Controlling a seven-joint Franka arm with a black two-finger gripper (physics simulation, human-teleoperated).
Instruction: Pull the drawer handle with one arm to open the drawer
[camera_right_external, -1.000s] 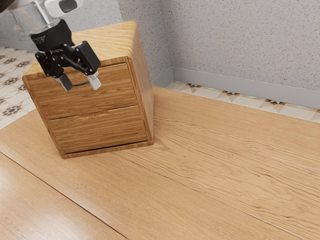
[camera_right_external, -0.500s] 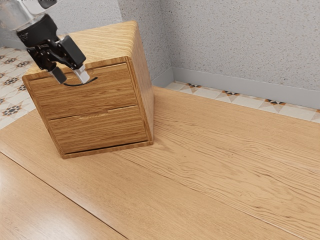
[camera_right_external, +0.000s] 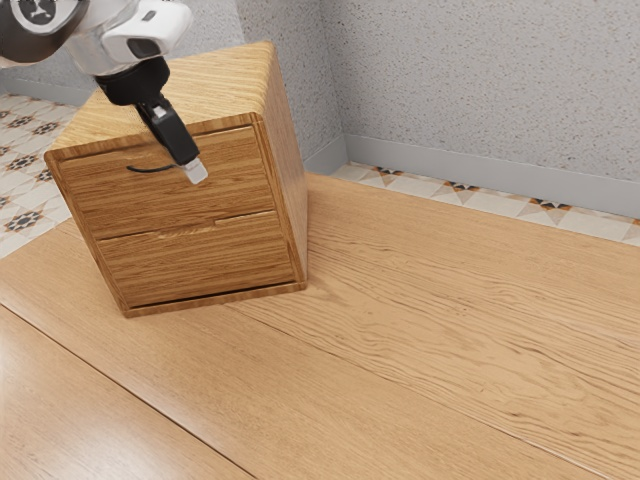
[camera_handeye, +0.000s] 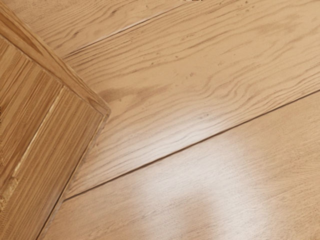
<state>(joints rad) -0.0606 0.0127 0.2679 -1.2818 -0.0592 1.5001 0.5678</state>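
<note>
A small oak two-drawer cabinet (camera_right_external: 200, 215) stands on the wooden tabletop (camera_right_external: 450, 330), near the corner of a grey speckled wall (camera_right_external: 480, 70), and it is turned so that its front faces the exterior view's lower left. The white arm (camera_right_external: 120, 30) comes in from the exterior view's upper left and slopes down across the cabinet's top edge. I see its black gripper (camera_right_external: 195, 172) side-on, so I cannot tell whether it is spread or closed. Its pale tip lies over the front of the upper drawer (camera_right_external: 170, 195). It sits at the end of the handle (camera_right_external: 150, 168) that points toward the exterior view's right. The handle is a thin, dark, shallow curve near the top of that drawer. Whether the tip touches the handle I cannot make out. The upper drawer's front sits level with the cabinet's frame, so it looks closed. The lower drawer (camera_right_external: 200, 258) beneath it is level with the frame too. Patterned tiled floor (camera_right_external: 25, 130) shows beyond the table's edge. From the hand's own camera a corner of the cabinet appears at a slant, with the tabletop beyond it. A dark seam (camera_handeye: 190, 145) runs between two of the table's planks.
</note>
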